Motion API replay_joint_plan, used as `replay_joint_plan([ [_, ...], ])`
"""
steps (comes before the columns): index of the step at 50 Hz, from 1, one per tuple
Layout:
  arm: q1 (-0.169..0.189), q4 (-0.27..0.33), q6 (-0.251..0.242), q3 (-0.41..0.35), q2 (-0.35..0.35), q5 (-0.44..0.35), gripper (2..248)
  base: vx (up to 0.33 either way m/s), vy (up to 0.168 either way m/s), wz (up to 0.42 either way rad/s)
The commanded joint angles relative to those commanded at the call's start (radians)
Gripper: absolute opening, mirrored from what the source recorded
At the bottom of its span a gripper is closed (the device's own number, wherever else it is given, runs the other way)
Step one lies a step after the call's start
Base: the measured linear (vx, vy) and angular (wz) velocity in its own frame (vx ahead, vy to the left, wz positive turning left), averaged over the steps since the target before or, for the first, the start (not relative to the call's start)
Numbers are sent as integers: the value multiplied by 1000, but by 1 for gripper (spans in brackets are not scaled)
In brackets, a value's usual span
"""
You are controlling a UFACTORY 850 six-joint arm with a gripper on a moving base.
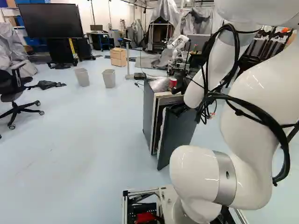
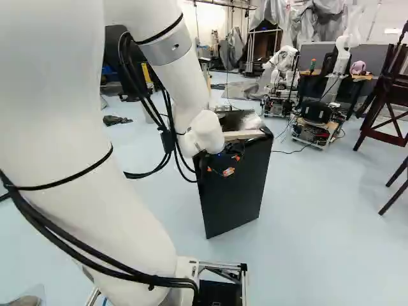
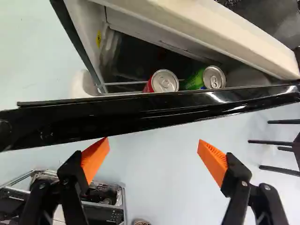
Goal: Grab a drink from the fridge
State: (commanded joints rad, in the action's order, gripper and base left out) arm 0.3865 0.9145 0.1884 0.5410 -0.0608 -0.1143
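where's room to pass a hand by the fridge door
Between the jaws, short of the black door edge. Inside, the dark patch between the red can and the pale side wall looks free. Crowded: between that can and the green can.

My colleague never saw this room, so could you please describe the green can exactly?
Ahead of the arm stands a dark fridge, its door partly open. Just inside the door's black edge, two drink cans show their silver tops. The green can shows a little blue on its side, unlike the red can.
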Motion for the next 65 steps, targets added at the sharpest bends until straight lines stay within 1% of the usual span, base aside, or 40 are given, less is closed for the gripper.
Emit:
replay_joint_plan([
  [65,-24,0,0,80,-73,0,247,0,0,0],
])
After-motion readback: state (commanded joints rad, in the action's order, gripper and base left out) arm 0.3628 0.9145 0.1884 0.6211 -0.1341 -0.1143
